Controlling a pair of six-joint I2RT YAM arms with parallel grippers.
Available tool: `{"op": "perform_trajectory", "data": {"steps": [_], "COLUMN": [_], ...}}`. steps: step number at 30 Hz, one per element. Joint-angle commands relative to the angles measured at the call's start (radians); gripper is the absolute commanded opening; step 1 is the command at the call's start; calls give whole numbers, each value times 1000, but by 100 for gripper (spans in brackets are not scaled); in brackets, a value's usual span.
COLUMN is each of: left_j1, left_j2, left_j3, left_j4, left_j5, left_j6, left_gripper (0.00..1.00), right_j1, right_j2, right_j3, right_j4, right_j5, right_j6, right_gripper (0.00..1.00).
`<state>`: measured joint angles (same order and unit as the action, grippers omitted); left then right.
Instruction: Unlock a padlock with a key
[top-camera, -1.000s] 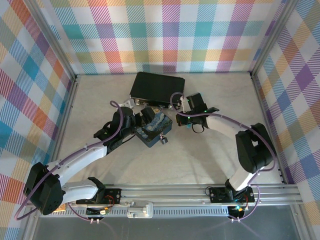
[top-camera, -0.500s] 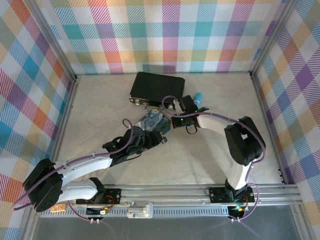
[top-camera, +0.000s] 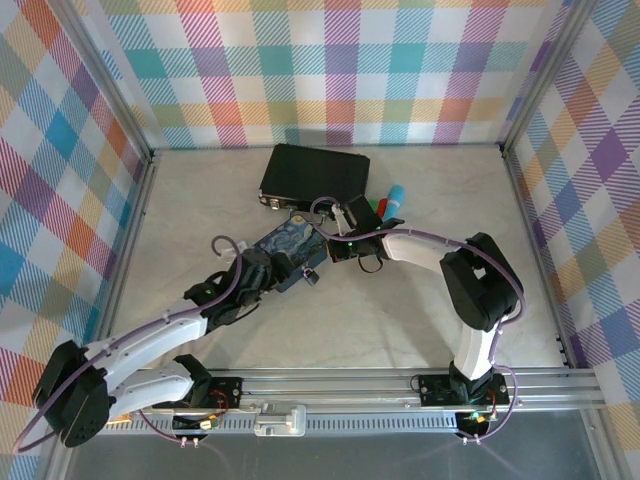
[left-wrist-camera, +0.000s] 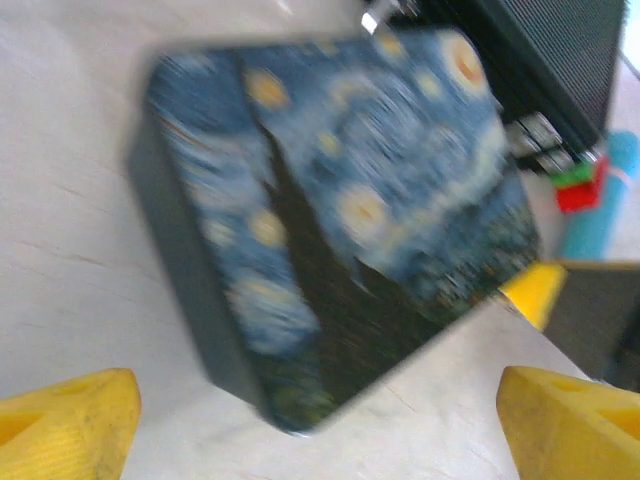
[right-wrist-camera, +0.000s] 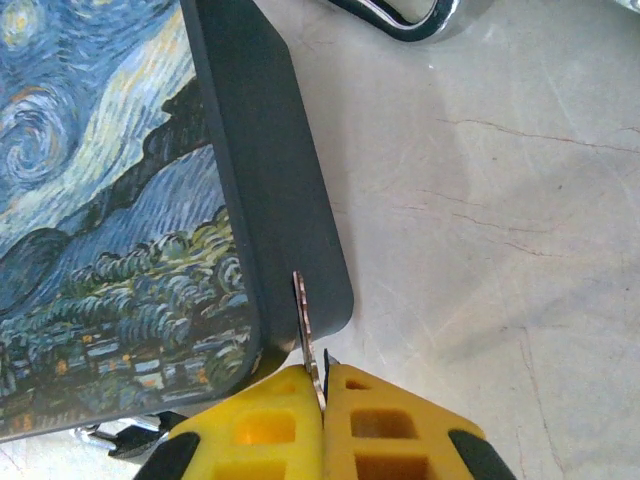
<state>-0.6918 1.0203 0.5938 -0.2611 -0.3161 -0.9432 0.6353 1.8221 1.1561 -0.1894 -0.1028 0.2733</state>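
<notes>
Padlock: shackle visible near blue tin (left-wrist-camera: 340, 220). Left gripper (left-wrist-camera: 320, 405) spread wide, empty, facing tin. Right gripper (right-wrist-camera: 322, 385) pinches key (right-wrist-camera: 305, 325), blade seemingly touching tin's corner. Likely risk: blade snags there, twists loose.

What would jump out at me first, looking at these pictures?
The blue starry tin at mid-table, where both arms meet, catches the eye first. Close up, the right arm's yellow fingers pinch a thin metal key beside the tin's dark side. A black case lies behind.
</notes>
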Motion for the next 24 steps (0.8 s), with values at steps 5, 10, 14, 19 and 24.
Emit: {"op": "perform_trajectory", "data": {"steps": [5,10,14,19,24], "left_j1": [42,-76,-243,-385,-403], "left_j2": [-129,-114,15,256,460], "left_j3": [73,35,61,143,208], "left_j4": [-125,-30,30,71,148], "left_j5": [25,56,-66,-233,-275], "left_j6": [138,11,-49,-168,-252], "left_gripper": [90,86,85,82,78], "right_j1": [-2,-13,-65,-143,-175], "right_j2": [-128,-211,-270,-351,-413], "right_j3": [-34,-119,-200,-290,-346], "right_j4": [-25,-48,-32,-16,4], "right_j5": [27,62,37,-1,-15], "right_j6": [-11,-35,-27,-19,-15], "right_gripper": [0,0,0,0,0]}}
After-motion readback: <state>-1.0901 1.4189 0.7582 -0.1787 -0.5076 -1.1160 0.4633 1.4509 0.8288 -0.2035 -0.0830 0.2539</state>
